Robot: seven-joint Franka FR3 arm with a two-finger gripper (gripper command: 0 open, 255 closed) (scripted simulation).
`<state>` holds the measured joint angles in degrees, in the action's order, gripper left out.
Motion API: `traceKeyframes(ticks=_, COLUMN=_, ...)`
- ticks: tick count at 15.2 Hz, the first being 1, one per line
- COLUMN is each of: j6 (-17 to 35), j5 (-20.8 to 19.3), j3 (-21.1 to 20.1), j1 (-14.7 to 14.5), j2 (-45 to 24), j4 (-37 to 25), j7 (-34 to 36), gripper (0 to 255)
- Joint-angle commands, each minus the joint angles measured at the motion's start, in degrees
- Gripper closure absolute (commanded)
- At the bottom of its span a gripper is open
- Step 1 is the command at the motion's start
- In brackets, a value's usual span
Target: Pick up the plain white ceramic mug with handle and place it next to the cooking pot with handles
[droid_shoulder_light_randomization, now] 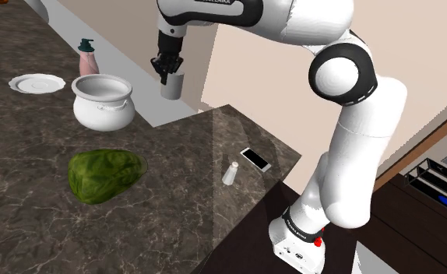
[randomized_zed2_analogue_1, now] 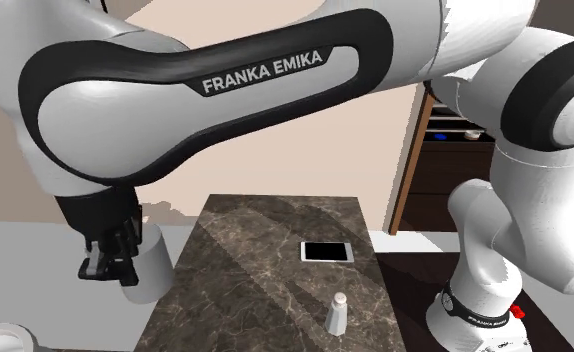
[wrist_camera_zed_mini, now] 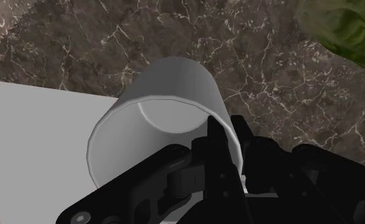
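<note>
Count on the dark marbled counter (droid_shoulder_light_randomization: 27, 226) and in my gripper:
- one mug (droid_shoulder_light_randomization: 171, 87), grey-white
- one white pot (droid_shoulder_light_randomization: 103, 103)
- one white plate (droid_shoulder_light_randomization: 36, 82)
- one pink dispenser bottle (droid_shoulder_light_randomization: 88, 58)
- one green leafy head (droid_shoulder_light_randomization: 105, 175)
- one phone (droid_shoulder_light_randomization: 255, 159)
- one small white shaker (droid_shoulder_light_randomization: 230, 173)

Writing: "FRANKA EMIKA" in white capitals on the dark band of my arm (randomized_zed2_analogue_1: 275, 110), upper middle of the second exterior view. There is a ring of lettering near my base, too small to read. I see no label on the mug, pot or bottle.

My gripper (droid_shoulder_light_randomization: 168, 68) sits upper centre in the shoulder view, with the mug hanging directly beneath it. The jaws are closed down to the thickness of the mug's wall. In the wrist view one finger (wrist_camera_zed_mini: 212, 137) reaches inside the rim and the other presses on the outside.

The mug is upright and clear of the counter, just right of the pot in the shoulder view and not touching it. In the second exterior view it is at lower left, over the counter's left edge. Its handle is not visible to me.
</note>
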<state>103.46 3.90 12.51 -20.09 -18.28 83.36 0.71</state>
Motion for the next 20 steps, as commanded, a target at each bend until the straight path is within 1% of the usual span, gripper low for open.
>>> traceKeyframes(ticks=1, j6=-1.64, j5=0.23, j3=-0.78, j1=-1.11, j2=-2.75, j4=-4.40, j7=2.16, gripper=255)
traceKeyframes(ticks=2, j6=-2.78, j5=0.40, j3=-1.25, j1=-1.76, j2=-5.00, j4=-7.78, j7=3.47, gripper=255)
traceKeyframes(ticks=11, j6=4.16, j5=0.48, j3=-1.35, j1=-2.06, j2=-5.00, j4=-0.82, j7=3.33, gripper=255)
traceKeyframes(ticks=20, j6=10.55, j5=0.80, j3=-1.52, j1=-2.16, j2=-6.13, j4=4.46, j7=3.10, gripper=255)
